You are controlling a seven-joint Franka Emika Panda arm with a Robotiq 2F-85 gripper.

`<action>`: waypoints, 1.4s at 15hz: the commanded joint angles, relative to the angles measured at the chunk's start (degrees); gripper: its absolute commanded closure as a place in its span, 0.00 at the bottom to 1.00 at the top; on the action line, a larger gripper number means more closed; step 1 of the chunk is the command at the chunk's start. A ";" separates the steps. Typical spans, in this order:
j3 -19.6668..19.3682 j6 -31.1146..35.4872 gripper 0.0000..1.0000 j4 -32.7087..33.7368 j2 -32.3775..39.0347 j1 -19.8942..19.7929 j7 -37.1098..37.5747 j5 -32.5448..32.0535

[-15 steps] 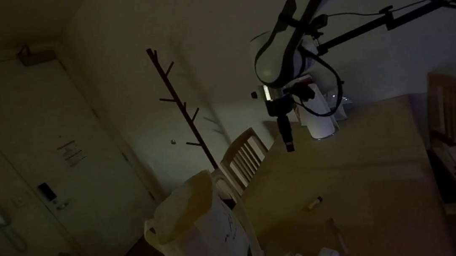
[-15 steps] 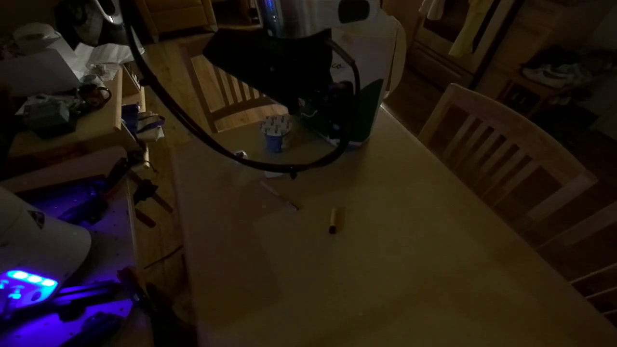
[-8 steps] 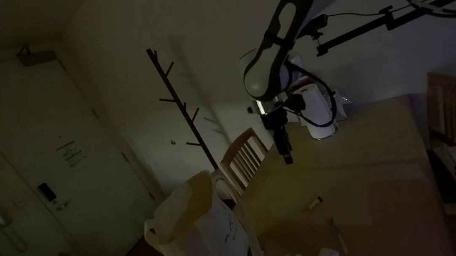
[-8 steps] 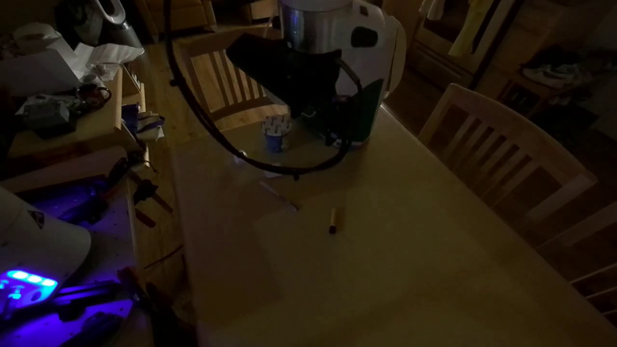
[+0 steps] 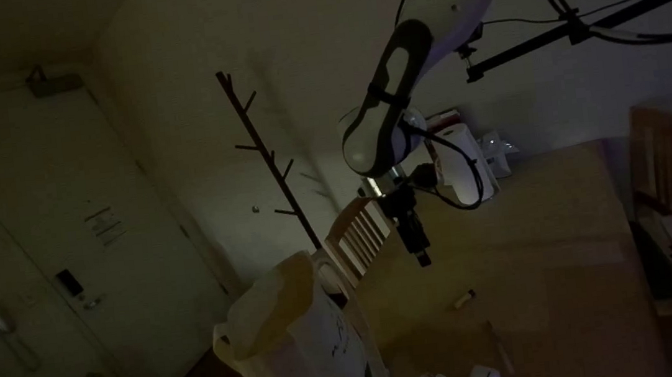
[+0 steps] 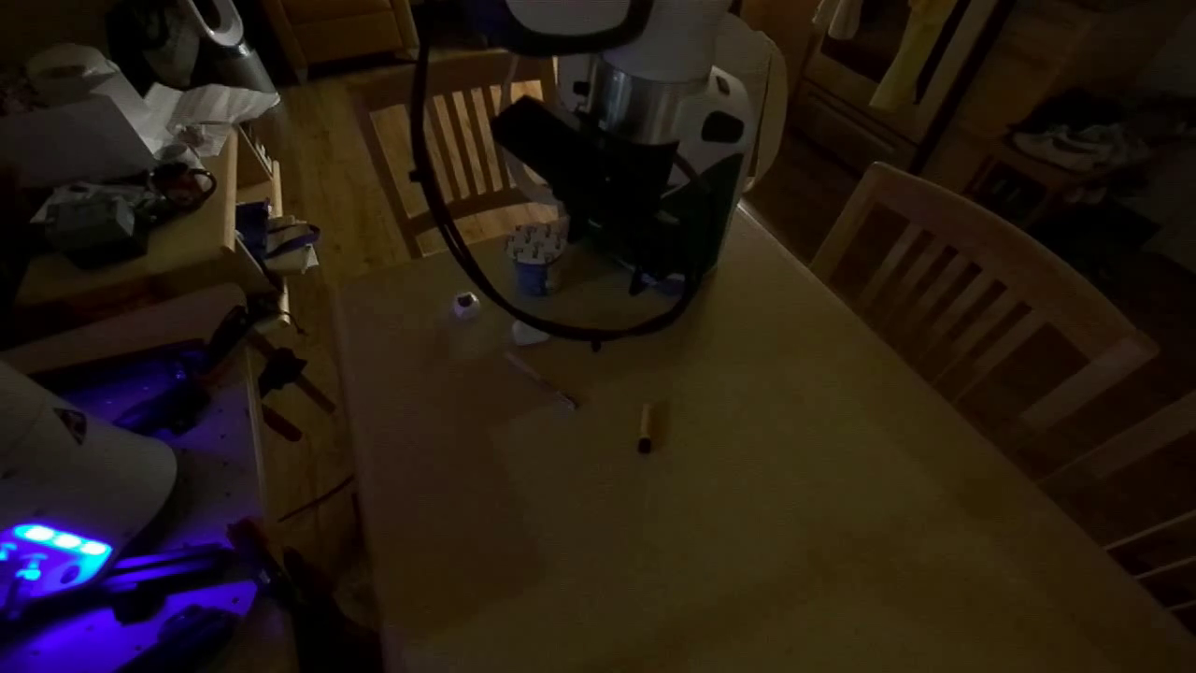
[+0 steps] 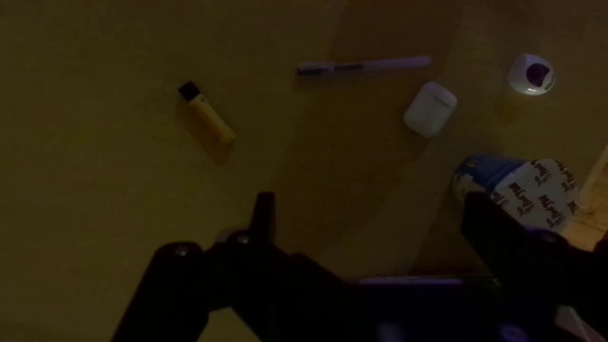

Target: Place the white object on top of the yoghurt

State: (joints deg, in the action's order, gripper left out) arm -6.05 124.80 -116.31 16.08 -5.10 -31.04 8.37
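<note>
One white object (image 7: pixel 430 110), with rounded corners, lies directly on the desk (image 6: pixel 794 523), near the yoghurt (image 7: pixel 539 192) but apart from it. In the wrist view it is to the left of the yoghurt. In an exterior view, the yoghurt stands upright in the far part of the desk, and the white object is on its near side, partly hidden by a hanging cable (image 6: pixel 598 334). The hand (image 7: pixel 369 199) hangs above the desk; its fingers are spread wide, and the desk shows between them. In the wrist view, the finger at the right covers a part of the yoghurt. In this same view, a round white piece (image 7: pixel 530 74) with a purple spot lies to the right of the white object, a slim pen (image 7: pixel 364 65) to the left, and a yellow stick (image 7: pixel 207 112) with black cap farther left, well apart. In an exterior view, a big paper bag (image 5: pixel 307 357) is at the near left, and a white paper roll (image 5: pixel 462 175) stands at the far side.
</note>
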 commanded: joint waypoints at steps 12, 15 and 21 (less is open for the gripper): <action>3.92 -0.01 0.00 4.00 13.89 1.88 28.03 -1.39; 4.02 -1.02 0.00 6.19 16.81 2.99 30.67 -2.53; 3.54 5.50 0.00 5.46 20.21 7.25 35.90 -5.09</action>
State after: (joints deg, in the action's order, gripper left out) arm -1.65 126.81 -110.98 35.02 -0.42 -0.17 6.51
